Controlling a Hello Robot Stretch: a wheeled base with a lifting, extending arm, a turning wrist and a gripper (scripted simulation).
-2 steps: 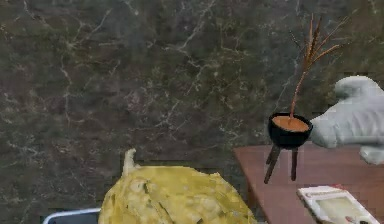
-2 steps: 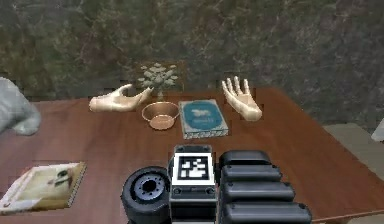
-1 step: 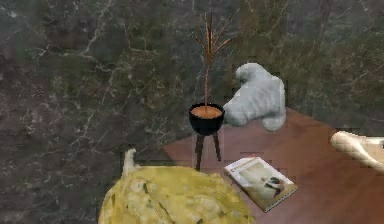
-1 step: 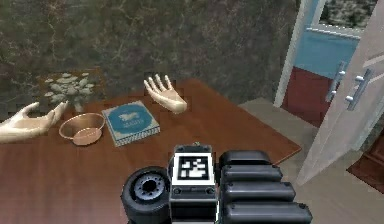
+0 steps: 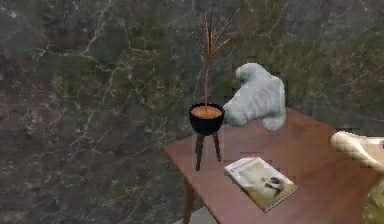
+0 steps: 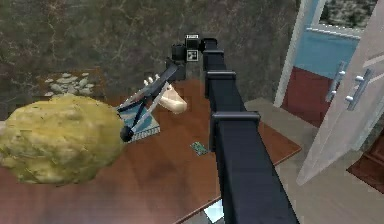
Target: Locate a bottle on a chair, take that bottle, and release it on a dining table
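Observation:
My arm [image 6: 235, 130] reaches out over a reddish-brown table [image 6: 120, 195], which also shows in the forward view [image 5: 310, 150]. The gripper [image 6: 140, 106] slants down to the left from the two white squares [image 6: 188, 47]. A small cream thing [image 6: 173, 99] sits right by the gripper's dark body, above the tabletop and a flat book [image 6: 148, 126]. I cannot tell whether the gripper holds anything, nor whether the cream thing is a bottle.
A big yellow lumpy thing [image 6: 60, 137] lies on the table's left part. A black tripod pot with a dry plant [image 5: 207, 118], a grey-white lumpy figure [image 5: 256, 97], a book [image 5: 260, 181] and a cream thing [image 5: 358, 148] are on the table. A white door [image 6: 350, 100] stands at the right.

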